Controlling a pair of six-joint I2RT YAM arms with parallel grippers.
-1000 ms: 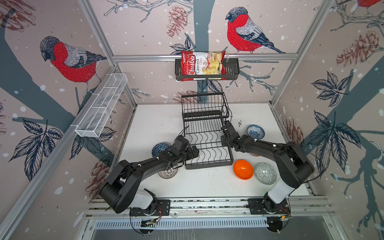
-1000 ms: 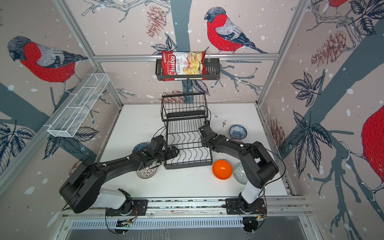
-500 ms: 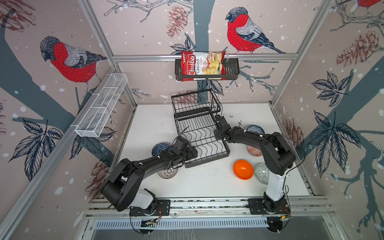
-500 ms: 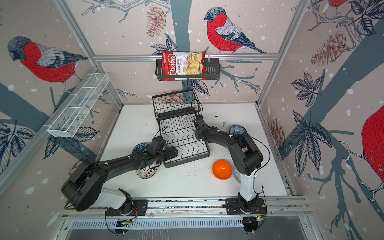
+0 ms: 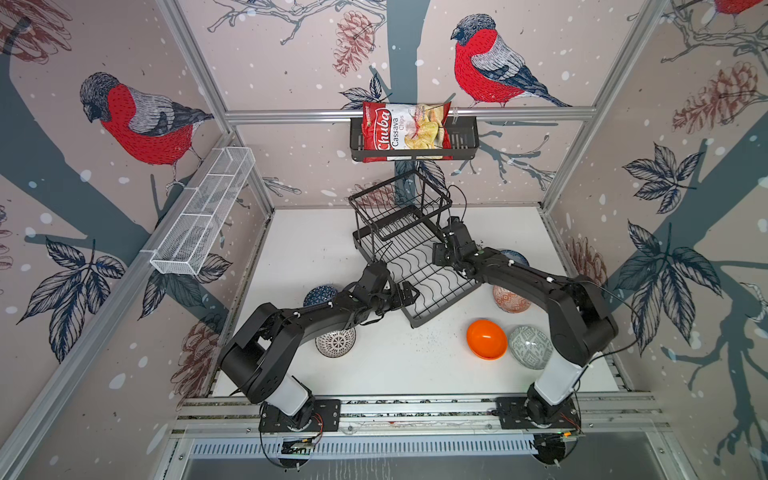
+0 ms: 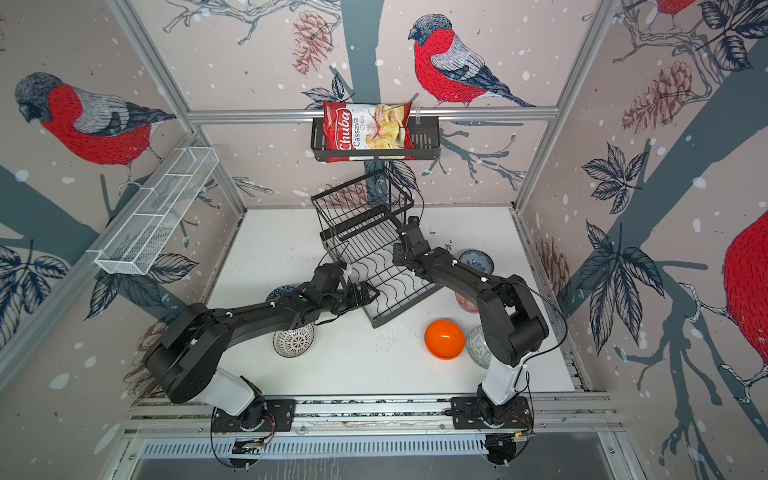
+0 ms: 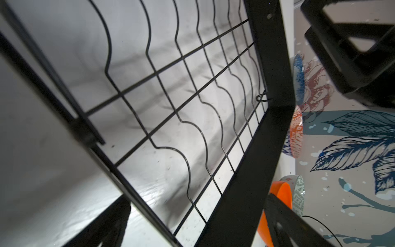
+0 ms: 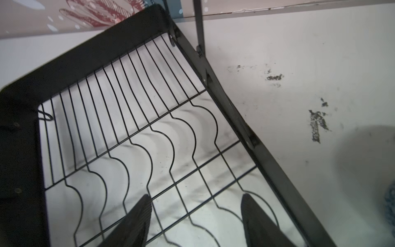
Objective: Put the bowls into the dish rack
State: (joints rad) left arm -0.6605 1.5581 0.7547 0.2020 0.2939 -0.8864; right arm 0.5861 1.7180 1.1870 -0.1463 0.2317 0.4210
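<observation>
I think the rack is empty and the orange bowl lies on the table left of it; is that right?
Not quite: the rack is empty, but the orange bowl lies on the table right of it, not left, as both top views show.

Red chips bag (image 5: pixel 405 132) in a black slatted basket (image 5: pixel 464 142) (back wall), white mesh basket (image 5: pixel 203 216) at left.
</observation>
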